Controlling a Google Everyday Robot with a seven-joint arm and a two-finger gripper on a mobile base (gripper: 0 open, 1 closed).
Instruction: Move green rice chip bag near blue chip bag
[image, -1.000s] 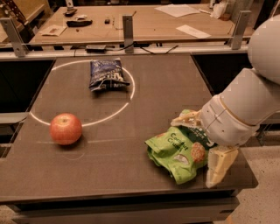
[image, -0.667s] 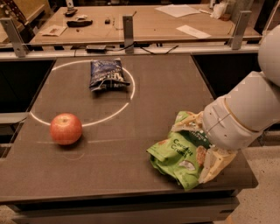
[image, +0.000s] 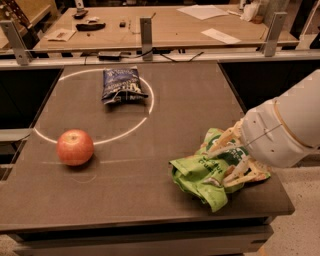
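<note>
One dark table (image: 200, 105) before wooden benches (image: 175, 25); pincer (image: 216, 167) on green rice chip bag (image: 191, 175).

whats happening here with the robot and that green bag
The robot's gripper, at the near right corner of the table, is closed on the crumpled green rice chip bag. The blue chip bag lies at the far side of the white circle, and an apple sits on the left. The two bags are not yet close together.

White rounded arm shell (image: 292, 125), tan seam, cream pincer (image: 216, 167) at green rice chip bag (image: 192, 176)
</note>
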